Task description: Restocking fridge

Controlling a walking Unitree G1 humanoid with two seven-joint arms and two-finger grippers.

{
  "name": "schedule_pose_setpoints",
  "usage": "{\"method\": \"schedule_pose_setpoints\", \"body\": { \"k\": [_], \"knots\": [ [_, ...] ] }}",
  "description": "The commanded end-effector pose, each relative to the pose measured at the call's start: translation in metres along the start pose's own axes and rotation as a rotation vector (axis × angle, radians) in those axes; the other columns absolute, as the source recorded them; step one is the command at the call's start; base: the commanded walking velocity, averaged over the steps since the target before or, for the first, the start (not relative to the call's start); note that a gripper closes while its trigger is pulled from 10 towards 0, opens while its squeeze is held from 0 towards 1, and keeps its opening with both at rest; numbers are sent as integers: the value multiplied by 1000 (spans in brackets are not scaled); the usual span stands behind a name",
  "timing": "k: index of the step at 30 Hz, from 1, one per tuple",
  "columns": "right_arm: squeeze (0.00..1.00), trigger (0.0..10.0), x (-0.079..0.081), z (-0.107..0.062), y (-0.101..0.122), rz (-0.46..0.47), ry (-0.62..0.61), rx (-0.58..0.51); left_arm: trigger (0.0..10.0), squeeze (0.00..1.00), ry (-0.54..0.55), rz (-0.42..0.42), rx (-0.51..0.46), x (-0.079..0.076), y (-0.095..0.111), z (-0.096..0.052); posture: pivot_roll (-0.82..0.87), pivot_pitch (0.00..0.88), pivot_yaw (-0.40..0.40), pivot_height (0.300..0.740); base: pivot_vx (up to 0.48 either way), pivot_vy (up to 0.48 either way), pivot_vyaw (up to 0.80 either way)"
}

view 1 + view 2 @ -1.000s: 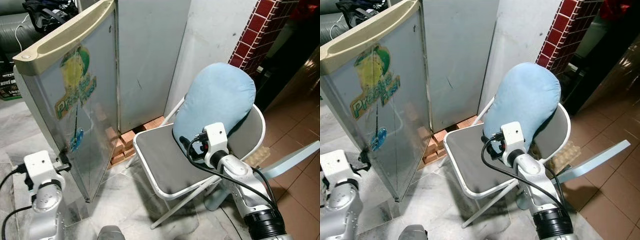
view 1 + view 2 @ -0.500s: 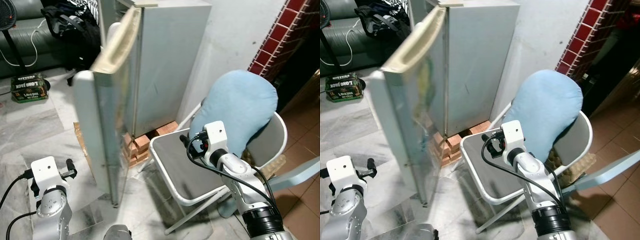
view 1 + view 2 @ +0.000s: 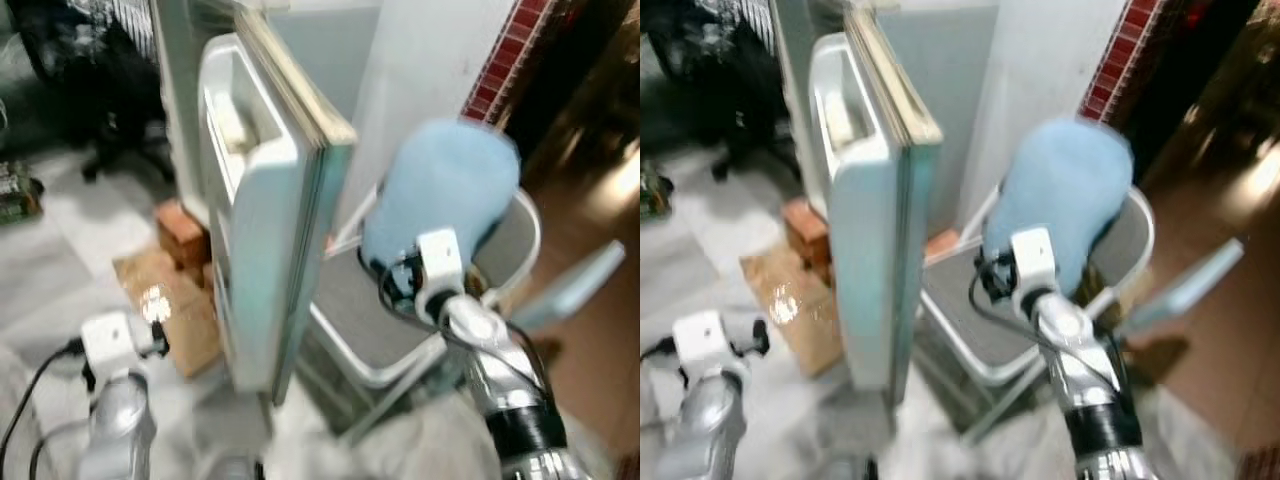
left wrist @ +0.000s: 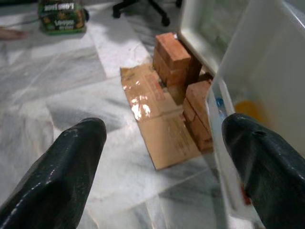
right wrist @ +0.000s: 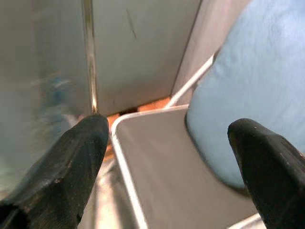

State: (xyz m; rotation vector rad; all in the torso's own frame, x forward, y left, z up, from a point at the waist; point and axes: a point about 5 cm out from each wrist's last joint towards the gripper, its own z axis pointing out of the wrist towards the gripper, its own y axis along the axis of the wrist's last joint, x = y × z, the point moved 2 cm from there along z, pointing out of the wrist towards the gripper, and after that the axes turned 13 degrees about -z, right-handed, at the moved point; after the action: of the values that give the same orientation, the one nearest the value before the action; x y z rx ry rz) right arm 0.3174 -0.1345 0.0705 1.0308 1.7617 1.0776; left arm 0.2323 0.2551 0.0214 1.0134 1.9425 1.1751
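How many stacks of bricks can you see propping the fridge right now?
2. One brick stack stands farther back under the fridge body; a second sits nearer, beside the open door, at the cardboard sheet's edge. Others may be hidden behind.

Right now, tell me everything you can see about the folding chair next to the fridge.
The folding chair has a white metal tube frame, a flat grey seat and a rounded grey backrest. It stands unfolded on the marble floor, right beside the open fridge door. A light blue cushion leans upright against its backrest and rests on the seat; the rest of the seat is bare. The right claw hovers open over the seat's front, touching nothing.
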Motion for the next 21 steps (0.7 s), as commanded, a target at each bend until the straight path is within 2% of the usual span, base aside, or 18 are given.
{"method": "schedule_pose_setpoints", "body": {
  "k": [1,5,8,17,21],
  "knots": [
    [0,10000,-5,3,8,-19,-26,-12,10000,0,-11,-1,2,-2,0,-1,115,0,-109,716,0,0,0],
    [0,10000,-6,4,8,-26,-50,-4,10000,0,-15,4,1,0,0,-3,114,0,-109,716,0,0,0],
    [0,10000,-8,5,5,-10,-86,16,10000,0,-68,-5,-10,-1,1,-7,108,0,-108,716,0,0,0],
    [0,10000,-35,1,-7,63,-300,108,10000,0,-104,-12,-23,-5,2,-10,107,0,-112,716,0,0,0],
    [0,10000,-40,-4,-12,88,-331,128,10000,0,-109,-20,-19,-4,0,-12,104,0,-113,716,0,0,0]
  ]
}}
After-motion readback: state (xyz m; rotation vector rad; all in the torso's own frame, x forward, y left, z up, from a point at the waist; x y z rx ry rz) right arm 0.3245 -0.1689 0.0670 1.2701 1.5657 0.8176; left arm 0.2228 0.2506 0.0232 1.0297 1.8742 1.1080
